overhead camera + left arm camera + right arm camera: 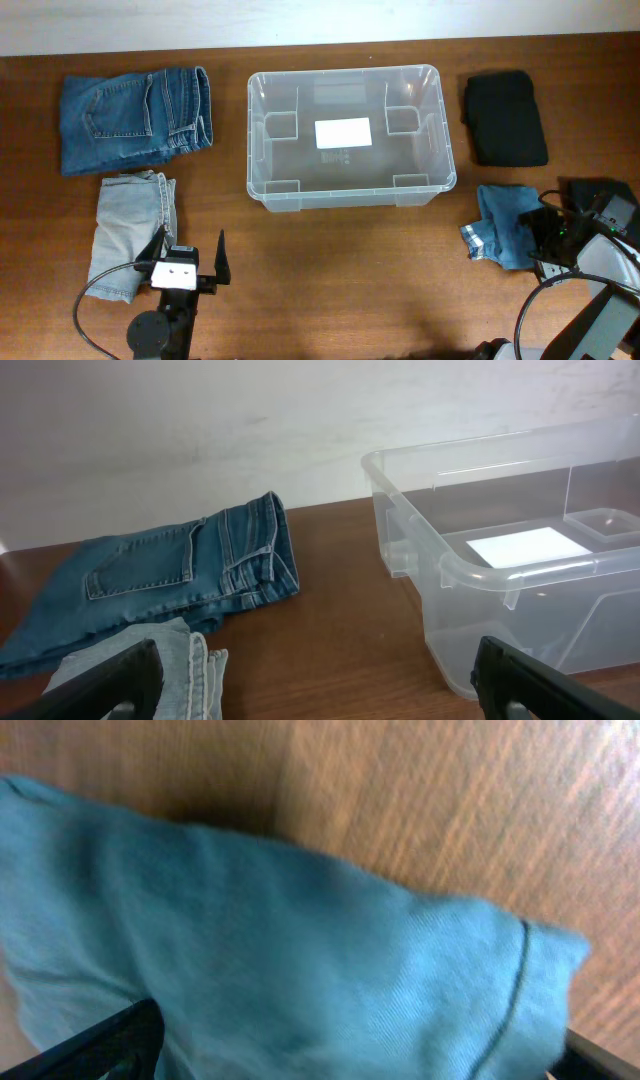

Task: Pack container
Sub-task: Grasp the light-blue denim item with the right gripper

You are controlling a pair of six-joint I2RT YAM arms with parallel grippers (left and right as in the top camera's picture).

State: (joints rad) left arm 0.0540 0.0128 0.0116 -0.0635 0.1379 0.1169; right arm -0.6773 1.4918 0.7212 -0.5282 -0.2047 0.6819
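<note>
From overhead, the large clear plastic rectangular container (300, 165) sits mid-way across the brown wooden table (330, 270), empty except for its white label, so nothing is packed yet. On its left lie dark blue folded jeans (135, 118) and pale blue folded jeans (130, 232); on its right, two black garments and a crumpled teal cloth (505, 235). In the left wrist view, the left gripper (191, 240) is spread wide and empty, facing both jeans and the container's corner. In the right wrist view, the right gripper (545, 235) hangs over the teal cloth, jaws wide, gripping nothing. All five pieces seem left to pack.
</note>
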